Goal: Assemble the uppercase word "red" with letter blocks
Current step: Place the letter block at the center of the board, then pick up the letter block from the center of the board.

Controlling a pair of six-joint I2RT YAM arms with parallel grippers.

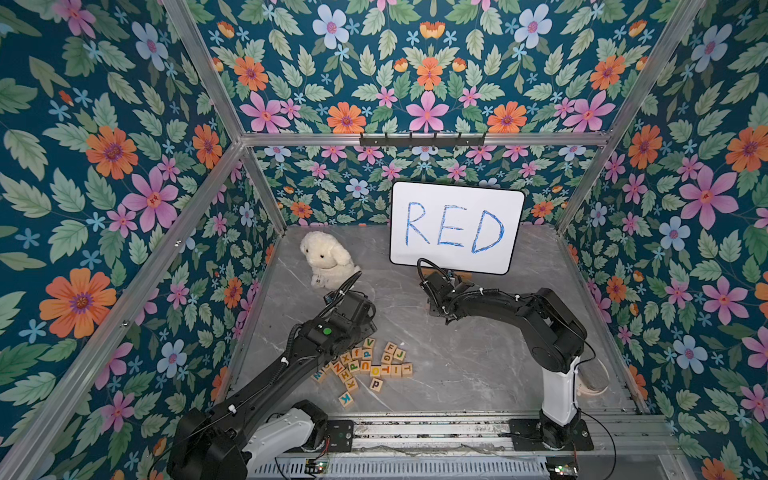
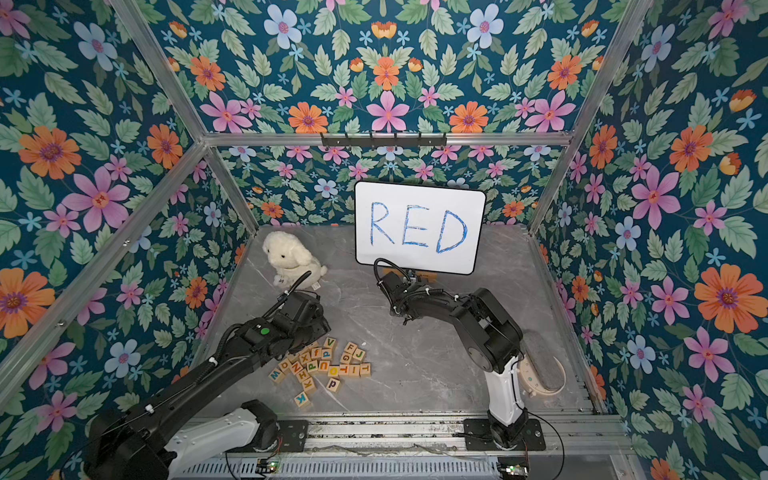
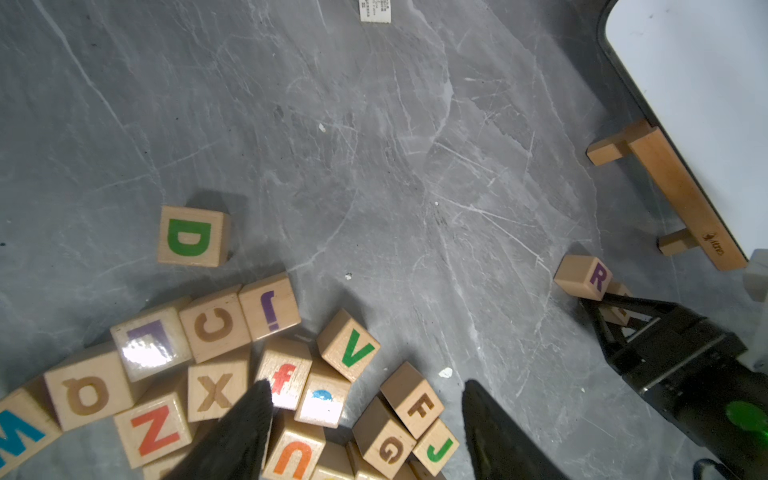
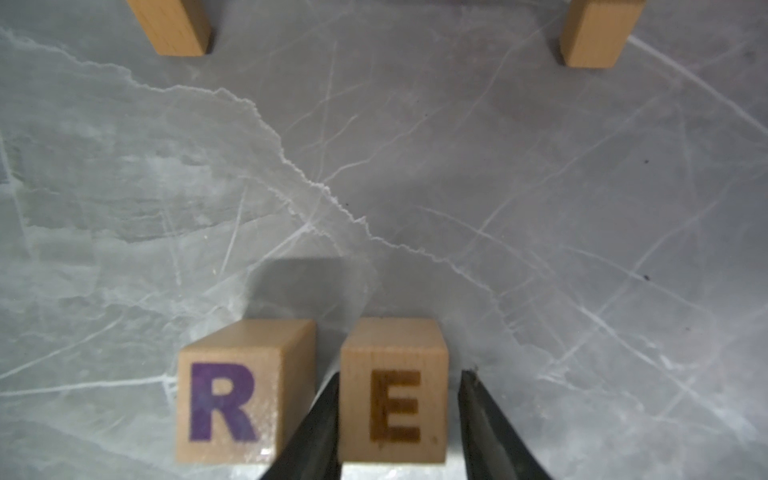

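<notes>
R and E in a row, D yet to fetch.

At seven o'clock on the bench (image 1: 457,353), a loose heap of blocks (image 1: 365,365); above it the left pincer (image 3: 365,384), spread wide and empty. Just off its tips, at roughly ten o'clock, the D block (image 3: 193,237), flat on the bench, clear of the heap. Farther out, toward two o'clock, the R block (image 4: 226,399) and the E block (image 4: 392,399) side by side with a narrow gap, R at nine o'clock of E. Astride the E, the right pincer (image 4: 402,373), released: a sliver of bench between one side and the wood. Behind them the wooden stand (image 3: 673,195) and the whiteboard (image 1: 457,226). Free slot at three o'clock of E; left arm likely the nearer to D.
</notes>
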